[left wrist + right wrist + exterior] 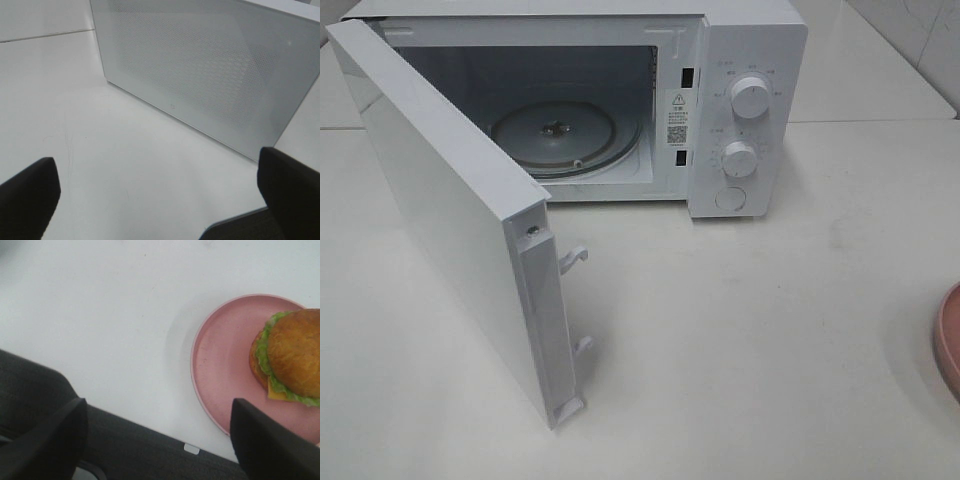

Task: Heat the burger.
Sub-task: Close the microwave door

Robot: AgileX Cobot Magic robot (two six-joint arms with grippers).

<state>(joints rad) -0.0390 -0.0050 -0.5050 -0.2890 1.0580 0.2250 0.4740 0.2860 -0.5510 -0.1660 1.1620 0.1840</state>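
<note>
The right gripper point(157, 440) is spread wide and empty above the pink plate point(220, 360), where the burger point(290, 357) sits. The left gripper point(157, 200) is spread too, by the open microwave door point(210, 70). A tilted plate could let the burger slide off. The high view cuts the burger out.

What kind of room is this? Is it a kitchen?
Probably a kitchen counter, or a mock-up of one. A white microwave stands with its door swung open, and a burger waits on a pink plate.
</note>
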